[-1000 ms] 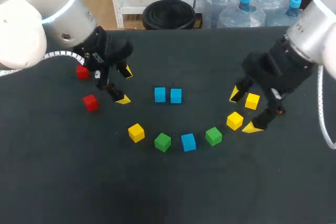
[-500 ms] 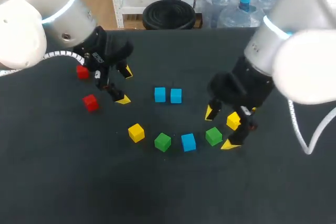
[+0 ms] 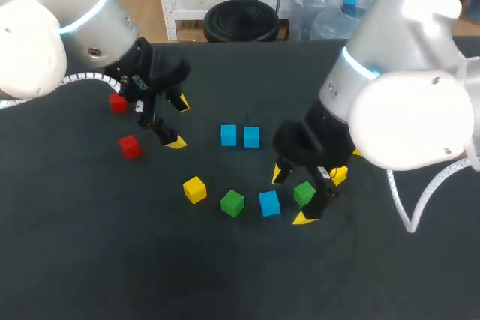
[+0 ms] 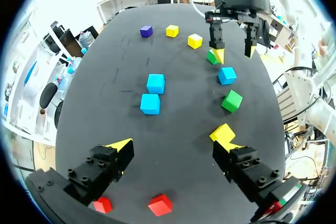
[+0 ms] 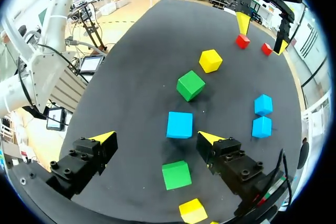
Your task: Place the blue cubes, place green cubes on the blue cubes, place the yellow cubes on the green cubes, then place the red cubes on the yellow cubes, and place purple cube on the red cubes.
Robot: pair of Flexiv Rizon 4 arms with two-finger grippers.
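Right gripper, fingers apart and empty, has swung in: blue cube just ahead between its tips, green cube beneath; blue pickup likely next.

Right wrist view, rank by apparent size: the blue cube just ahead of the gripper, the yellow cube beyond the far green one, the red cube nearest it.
1. blue cube, largest.
2. yellow cube.
3. red cube, smallest.
The order follows nearness to the camera, so true sizes may match.
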